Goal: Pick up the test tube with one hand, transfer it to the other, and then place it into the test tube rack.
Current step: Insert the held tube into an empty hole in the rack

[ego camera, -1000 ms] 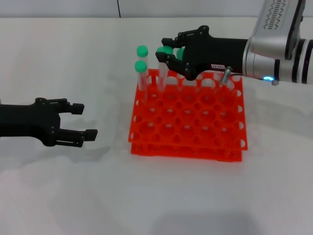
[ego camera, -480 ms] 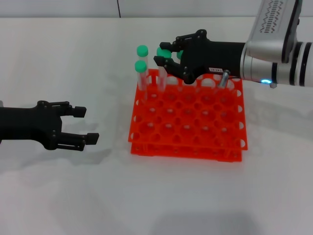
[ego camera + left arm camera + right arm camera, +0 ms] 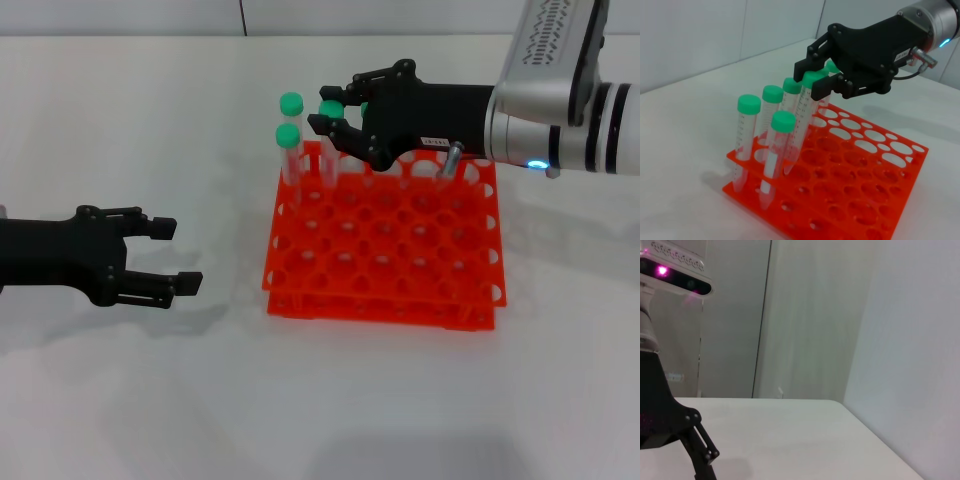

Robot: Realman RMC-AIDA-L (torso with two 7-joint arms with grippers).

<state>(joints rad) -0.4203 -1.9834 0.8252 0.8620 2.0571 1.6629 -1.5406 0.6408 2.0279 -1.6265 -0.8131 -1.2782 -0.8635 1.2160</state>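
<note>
White table. We see right gripper clamped on test tube, tube tilted over rack far edge; left gripper apart, idle, well clear.

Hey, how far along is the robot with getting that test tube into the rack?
Nearly done. The handover looks finished: the left claw hangs open and empty above the table, away from the rack. In hand: the right claw grips the green-capped test tube, which leans with its lower end still above the rack's holes. Left: lower it into a hole, release and withdraw.
</note>
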